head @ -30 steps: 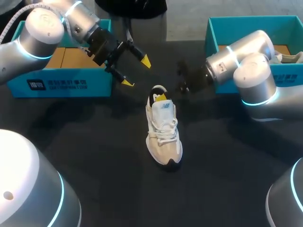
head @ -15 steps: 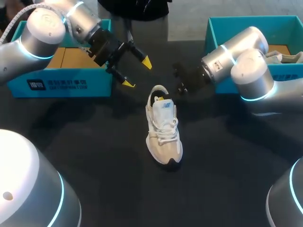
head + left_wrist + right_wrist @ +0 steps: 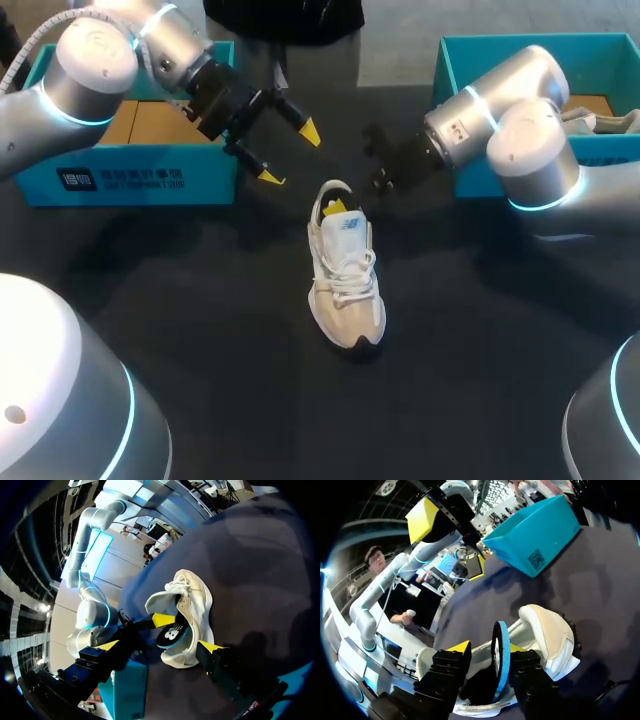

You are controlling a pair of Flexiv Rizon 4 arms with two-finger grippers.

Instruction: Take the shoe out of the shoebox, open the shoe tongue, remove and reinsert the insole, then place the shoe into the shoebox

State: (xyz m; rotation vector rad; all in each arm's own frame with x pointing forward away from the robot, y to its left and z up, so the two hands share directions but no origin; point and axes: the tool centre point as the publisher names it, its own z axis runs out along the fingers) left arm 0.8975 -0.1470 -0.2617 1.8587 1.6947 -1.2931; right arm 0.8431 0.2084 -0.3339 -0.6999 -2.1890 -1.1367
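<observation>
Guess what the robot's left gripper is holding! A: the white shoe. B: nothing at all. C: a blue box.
B: the left gripper hangs open with nothing between its yellow tips, and the shoe lies apart from it on the table.

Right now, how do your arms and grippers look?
Both the left arm and the right arm are thick silver-grey tubes with rounded joints and glowing light-blue rings. The left gripper and the right gripper are black and blocky, with bright yellow tips. A pale cable runs beside the left arm.
</observation>
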